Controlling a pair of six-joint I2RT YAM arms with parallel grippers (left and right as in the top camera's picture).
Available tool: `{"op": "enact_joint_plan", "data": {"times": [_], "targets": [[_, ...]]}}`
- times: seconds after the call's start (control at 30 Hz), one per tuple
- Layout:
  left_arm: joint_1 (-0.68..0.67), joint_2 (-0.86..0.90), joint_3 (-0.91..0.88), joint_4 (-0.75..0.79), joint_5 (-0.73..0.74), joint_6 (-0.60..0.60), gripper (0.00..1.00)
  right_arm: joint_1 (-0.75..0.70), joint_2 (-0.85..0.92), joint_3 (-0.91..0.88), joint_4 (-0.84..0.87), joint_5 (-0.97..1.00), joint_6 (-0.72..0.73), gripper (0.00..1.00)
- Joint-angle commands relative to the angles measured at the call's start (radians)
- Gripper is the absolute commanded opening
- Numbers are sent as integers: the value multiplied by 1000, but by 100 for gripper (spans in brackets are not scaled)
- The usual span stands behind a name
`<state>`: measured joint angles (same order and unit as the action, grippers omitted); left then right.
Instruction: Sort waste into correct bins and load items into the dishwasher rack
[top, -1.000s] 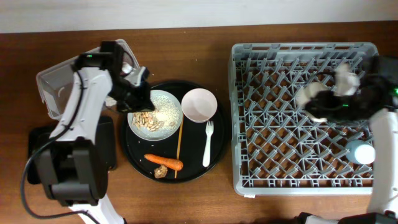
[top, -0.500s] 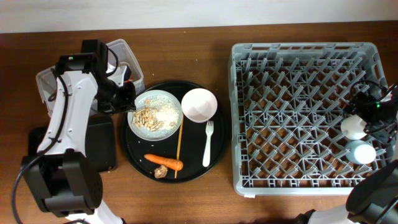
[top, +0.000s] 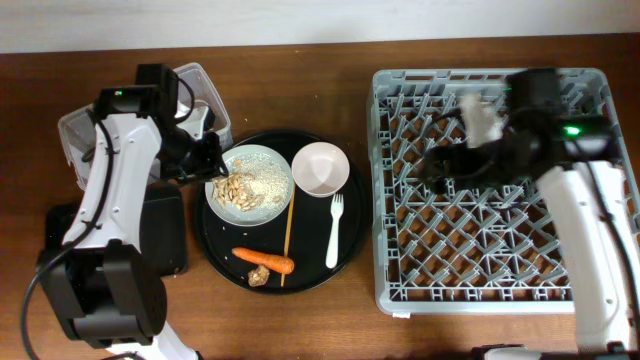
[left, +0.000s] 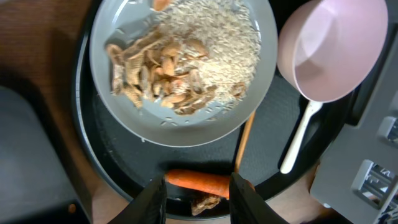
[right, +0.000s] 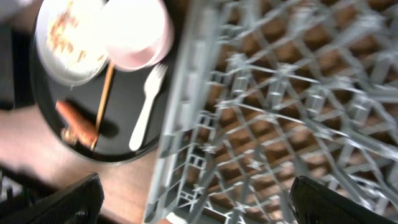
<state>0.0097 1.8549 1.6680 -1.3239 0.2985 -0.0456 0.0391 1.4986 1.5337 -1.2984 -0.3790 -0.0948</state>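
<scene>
The white plate (top: 250, 185) with noodle-and-rice scraps (left: 180, 74) sits on the round black tray, beside the cream-white bowl (top: 320, 168), white fork (top: 334, 230), carrot (top: 264, 260) and a brown bit (top: 258, 276). My left gripper (top: 205, 160) is open and empty at the plate's left rim; in the left wrist view its fingers (left: 198, 198) frame the carrot (left: 199, 182). My right gripper (top: 442, 165) hangs open and empty over the left half of the grey rack (top: 400, 290), its fingers (right: 196, 205) spread wide. The cups are hidden.
The clear tub (top: 85, 135) stands at the far left, with the flat black tray (top: 165, 235) in front of it. A thin wooden stick (top: 290, 225) lies on the round black tray (top: 215, 260). My right arm (top: 590, 230) covers the rack's right side.
My right arm has swung from the rack's right edge leftward over the rack, with nothing in its gripper. My left gripper drew back to the plate's left rim.
</scene>
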Motion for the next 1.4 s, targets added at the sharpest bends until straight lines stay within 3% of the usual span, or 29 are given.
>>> {"op": "enact_joint_plan", "data": {"times": [0.0,0.07,0.2,0.43,0.5,0.53,0.57,0.77,0.83,0.87,1.07,1.1,1.13,1.2,1.23,1.37], "targets": [[-66,-20,3,38,31,8,33,77,61,8,-12,18,-24,99],[-152,-18,3,137,46,8,40,78,79,8,-23,24,-24,99],[-312,71,3,339,-28,-23,40,78,79,8,-38,25,-24,99],[-331,287,3,480,-103,-74,39,78,79,7,-46,51,-24,99],[-330,307,3,477,-101,-74,18,78,79,7,-46,51,-24,99],[-330,307,3,479,-101,-74,14,78,79,7,-46,51,-24,99],[-330,307,5,477,-101,-74,1,78,79,7,-46,51,-25,99],[-331,217,95,344,-25,-75,0,79,79,8,-26,89,-24,100],[-340,106,107,330,-25,-90,0,79,79,8,9,66,-20,79],[-364,54,107,320,-25,-98,0,79,79,8,22,21,-6,74],[-524,11,107,294,-26,-119,0,204,79,8,113,58,164,73],[-527,10,107,285,-25,-119,1,204,79,8,113,71,168,56],[-527,9,107,281,-24,-124,1,204,79,7,113,88,178,45],[-527,-10,107,270,-25,-127,1,204,86,7,114,108,201,41],[-527,-26,107,267,-25,-126,0,204,97,7,114,107,209,33],[-527,-42,107,237,-24,-127,0,204,140,7,119,98,214,31]]}}
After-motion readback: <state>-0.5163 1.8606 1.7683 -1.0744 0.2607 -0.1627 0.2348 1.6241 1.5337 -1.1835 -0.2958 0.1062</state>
